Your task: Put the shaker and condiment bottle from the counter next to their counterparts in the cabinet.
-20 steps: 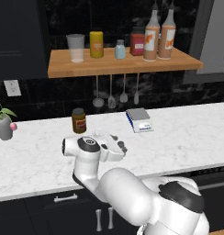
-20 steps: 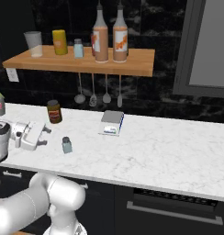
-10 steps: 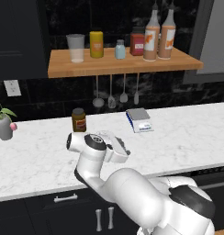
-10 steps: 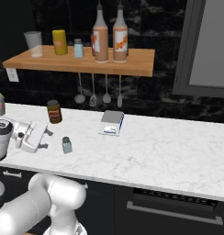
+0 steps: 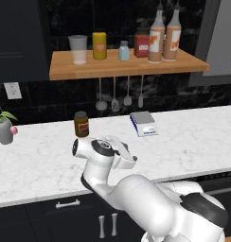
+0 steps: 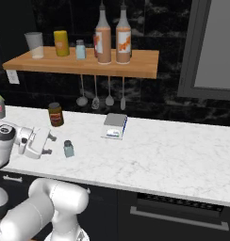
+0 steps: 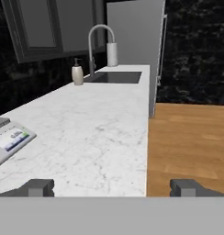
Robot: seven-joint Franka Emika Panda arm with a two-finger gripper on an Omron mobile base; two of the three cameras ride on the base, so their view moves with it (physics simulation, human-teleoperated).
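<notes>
Shaker stands on counter near brown jar and open claw.

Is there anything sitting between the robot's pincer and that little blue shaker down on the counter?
Nothing visible does. In the right base view the open pincer points across bare counter at the shaker, just beyond its fingertips. The brown jar stands farther back, off that line.
</notes>
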